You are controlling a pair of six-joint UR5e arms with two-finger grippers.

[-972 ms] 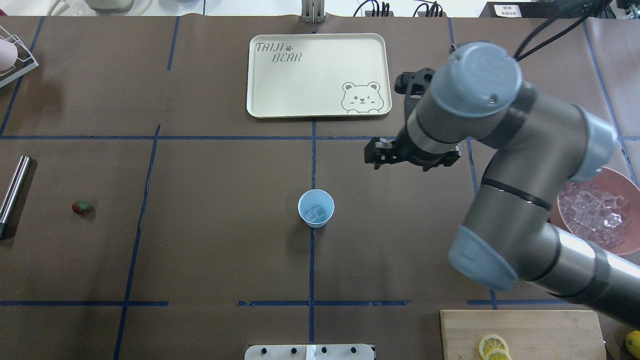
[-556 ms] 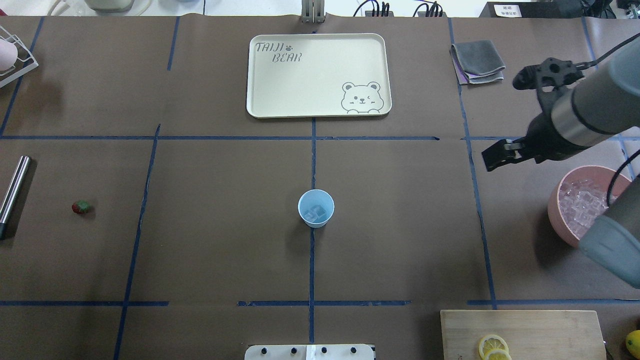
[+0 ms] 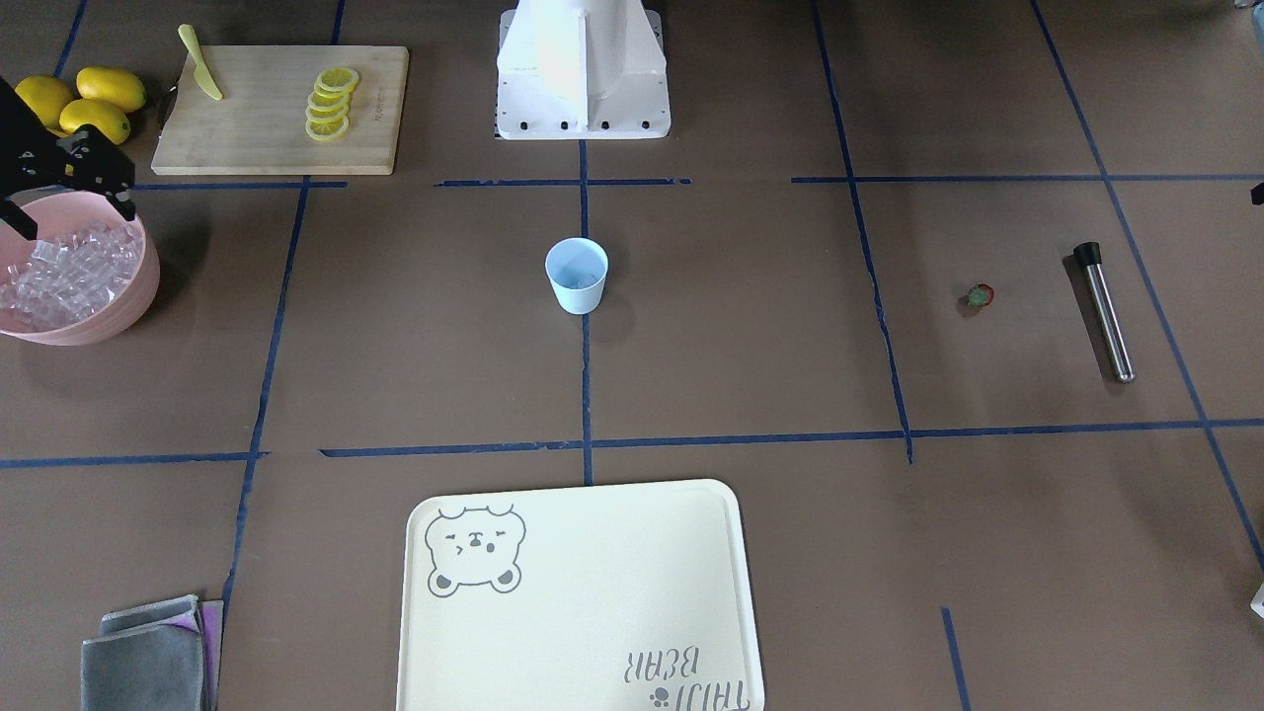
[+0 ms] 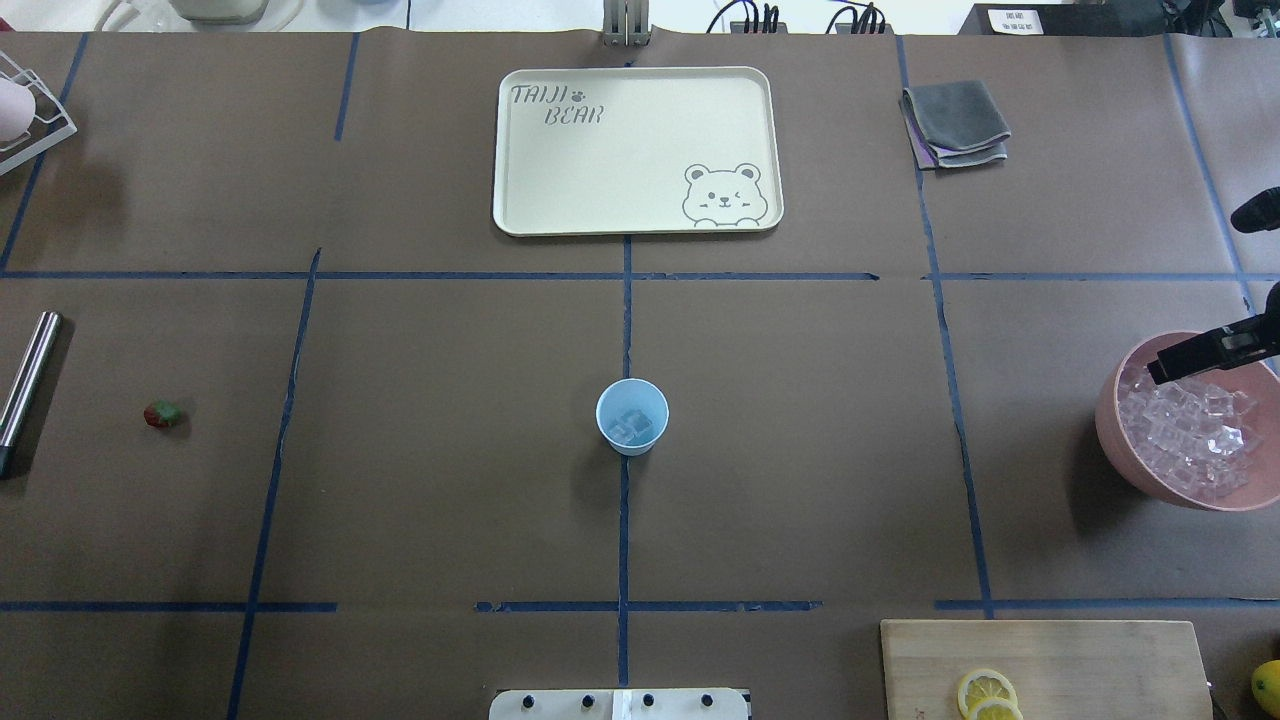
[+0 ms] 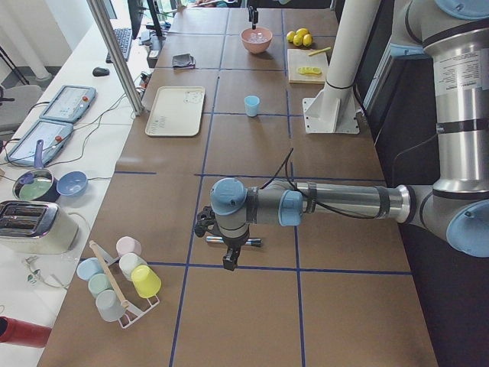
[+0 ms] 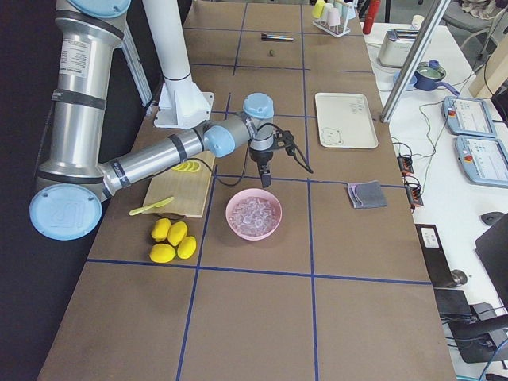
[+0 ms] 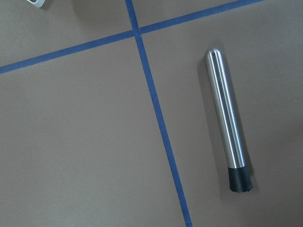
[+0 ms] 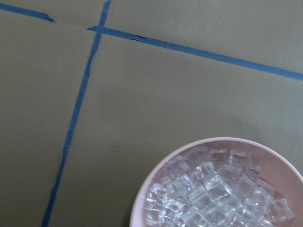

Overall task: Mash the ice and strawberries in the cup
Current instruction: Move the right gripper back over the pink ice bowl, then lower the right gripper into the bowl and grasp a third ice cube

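Observation:
The light blue cup [image 4: 632,417] stands upright at the table's middle with a few ice cubes [image 4: 630,426] inside; it also shows in the front view [image 3: 577,275]. The tiny red strawberry [image 4: 164,414] lies far left on the table. My right gripper [image 3: 69,209] hangs open and empty over the far rim of the pink bowl [image 4: 1108,425], which is full of ice cubes [image 8: 213,194]. One of its fingers [image 4: 1200,352] shows at the overhead view's right edge. My left gripper [image 5: 229,261] hovers above a steel muddler [image 7: 226,125]; I cannot tell whether it is open.
The muddler [image 4: 28,385] lies at the left edge, beyond the strawberry. A cream bear tray [image 4: 520,150] sits at the back centre, folded grey cloths [image 4: 955,122] at the back right. A cutting board [image 3: 267,138] with lemon slices, a knife and whole lemons [image 3: 74,99] is near the bowl.
My right arm has swung away from beside the cup to the right, and its gripper now hangs over the pink bowl. Cup, strawberry and muddler have not moved.

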